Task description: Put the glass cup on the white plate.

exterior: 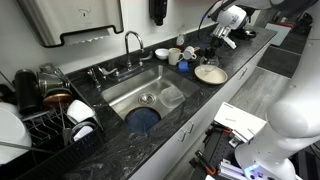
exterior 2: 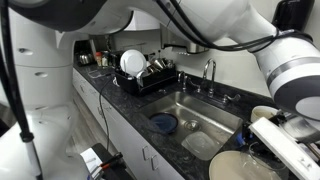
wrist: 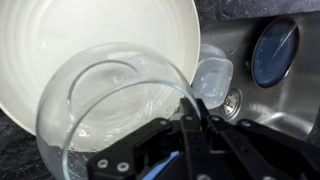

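Observation:
In the wrist view my gripper (wrist: 190, 112) is shut on the rim of the glass cup (wrist: 105, 115), one finger inside and one outside. The clear tumbler hangs over the white plate (wrist: 60, 40), which fills the view behind it. I cannot tell whether the cup touches the plate. In an exterior view the gripper (exterior: 222, 38) is above the white plate (exterior: 210, 74) on the dark counter right of the sink. The plate also shows at the bottom edge of an exterior view (exterior 2: 240, 166). The cup can be made out in an exterior view.
A dark blue round dish (exterior: 143, 119) and a clear plastic tub (exterior: 170, 97) lie in the steel sink (exterior: 120, 92). White mugs and a bowl (exterior: 175, 55) stand behind the plate near the tap (exterior: 132, 45). A dish rack (exterior 2: 150, 72) stands beyond the sink.

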Robot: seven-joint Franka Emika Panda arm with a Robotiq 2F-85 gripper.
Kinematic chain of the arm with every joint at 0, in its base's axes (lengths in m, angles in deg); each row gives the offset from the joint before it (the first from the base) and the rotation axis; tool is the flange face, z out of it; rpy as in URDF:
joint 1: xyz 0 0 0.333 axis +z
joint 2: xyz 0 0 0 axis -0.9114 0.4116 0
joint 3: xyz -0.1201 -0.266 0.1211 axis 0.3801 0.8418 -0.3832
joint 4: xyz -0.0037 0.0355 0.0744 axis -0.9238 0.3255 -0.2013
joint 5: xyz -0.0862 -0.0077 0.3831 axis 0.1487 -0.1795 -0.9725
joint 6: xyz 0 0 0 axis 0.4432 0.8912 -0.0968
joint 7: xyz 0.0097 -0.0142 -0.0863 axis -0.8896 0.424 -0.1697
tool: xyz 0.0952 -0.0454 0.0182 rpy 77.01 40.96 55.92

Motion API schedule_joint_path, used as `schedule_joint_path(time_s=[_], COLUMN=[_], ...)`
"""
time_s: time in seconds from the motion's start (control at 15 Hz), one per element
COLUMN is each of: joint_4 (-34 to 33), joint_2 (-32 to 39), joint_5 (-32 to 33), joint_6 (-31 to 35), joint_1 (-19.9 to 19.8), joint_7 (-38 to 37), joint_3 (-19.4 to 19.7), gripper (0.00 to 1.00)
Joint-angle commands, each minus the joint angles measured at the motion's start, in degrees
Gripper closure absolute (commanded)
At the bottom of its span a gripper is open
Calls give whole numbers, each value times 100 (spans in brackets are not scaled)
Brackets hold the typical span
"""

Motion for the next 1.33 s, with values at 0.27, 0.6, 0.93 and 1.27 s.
schedule_joint_path(time_s=[0.27, 0.6, 0.93, 1.27], joint_4=[603, 686, 753, 735], joint_2=[-199, -269, -638, -1017], joint_5=[125, 179, 239, 299], joint_6=[509, 617, 693, 628], joint_1=[187, 169, 146, 205], joint_7=[-325, -317, -91, 108], joint_3=[20, 41, 83, 160], gripper=[68, 42, 8, 0])
